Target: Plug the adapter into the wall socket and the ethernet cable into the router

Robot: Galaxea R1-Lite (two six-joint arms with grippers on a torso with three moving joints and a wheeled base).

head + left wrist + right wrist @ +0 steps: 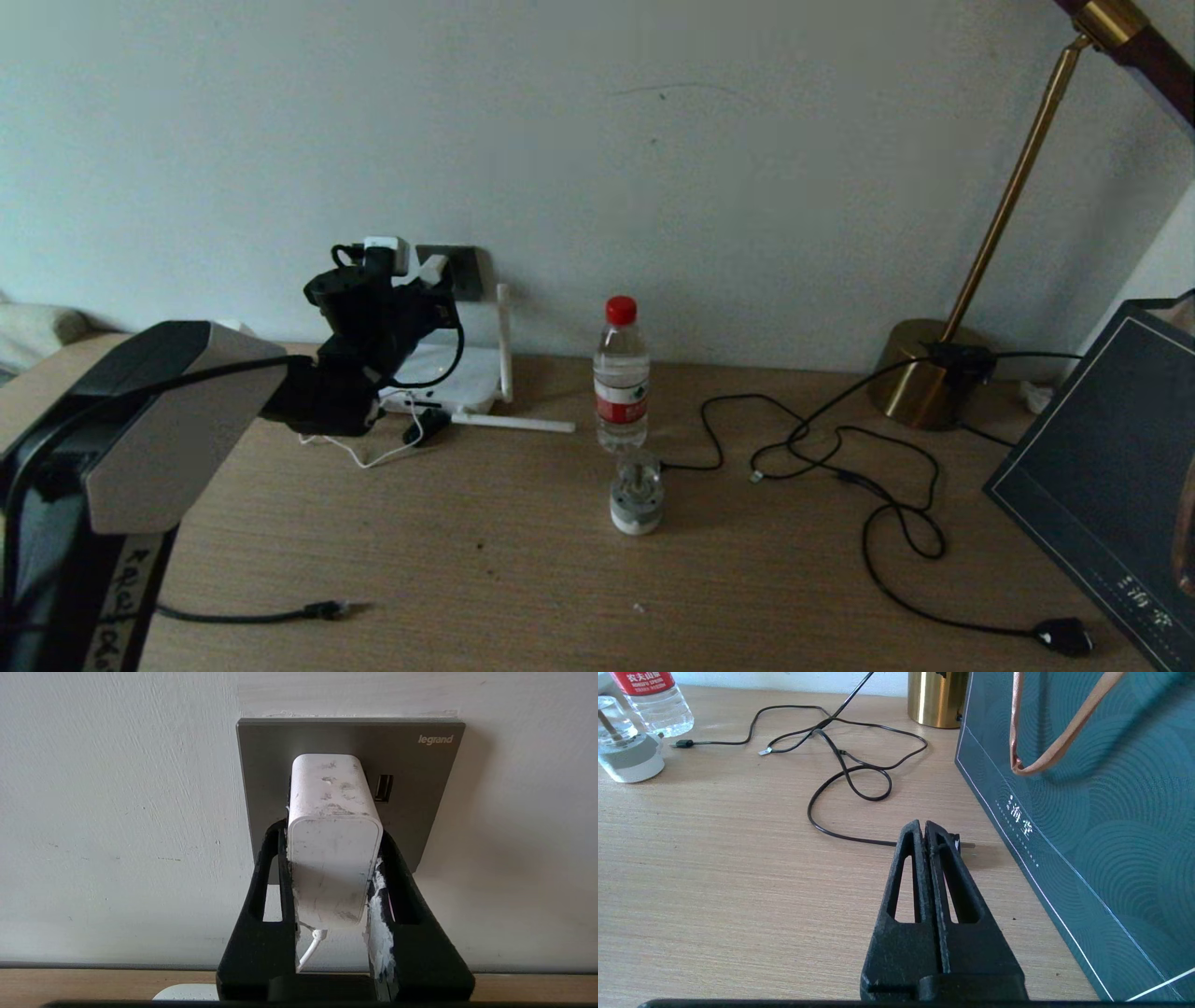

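Left end effector [334, 877], centre of frame, clamps the adapter [332, 835] by its 2 flat sides against the wall socket [420, 788]; light, rigid, probably slippery plastic.

water bottle [621, 375], brass lamp [934, 369], dark gift bag [1102, 476], wooden desk [448, 560]

"legrand" on wall socket [350, 742] corner; "农夫山泉" on water bottle [649, 695] red label.
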